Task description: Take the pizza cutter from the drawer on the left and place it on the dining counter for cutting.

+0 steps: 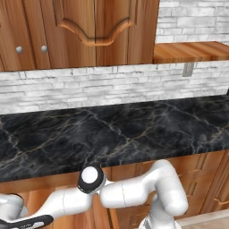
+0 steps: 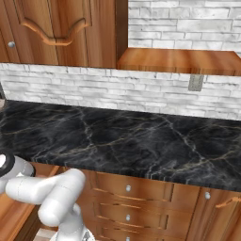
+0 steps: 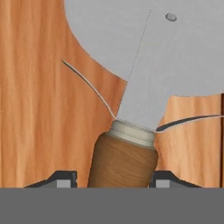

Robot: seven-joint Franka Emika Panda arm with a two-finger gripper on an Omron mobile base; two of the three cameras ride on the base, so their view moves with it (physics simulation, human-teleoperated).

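I am looking into a home kitchen, rendered rather than real. A long black marble counter (image 1: 112, 129) with pale veins runs across in front of me, backed by a white brick wall (image 2: 117, 87) that carries a small grey outlet plate (image 2: 194, 83). Above hang panelled wooden cabinet doors (image 1: 85, 27) with round silver knobs, and a wooden shelf (image 2: 179, 60) juts out to the right. Under the counter sit wooden drawer fronts (image 2: 129, 202) with small silver knobs. Warm brown wood and stone throughout say domestic kitchen.
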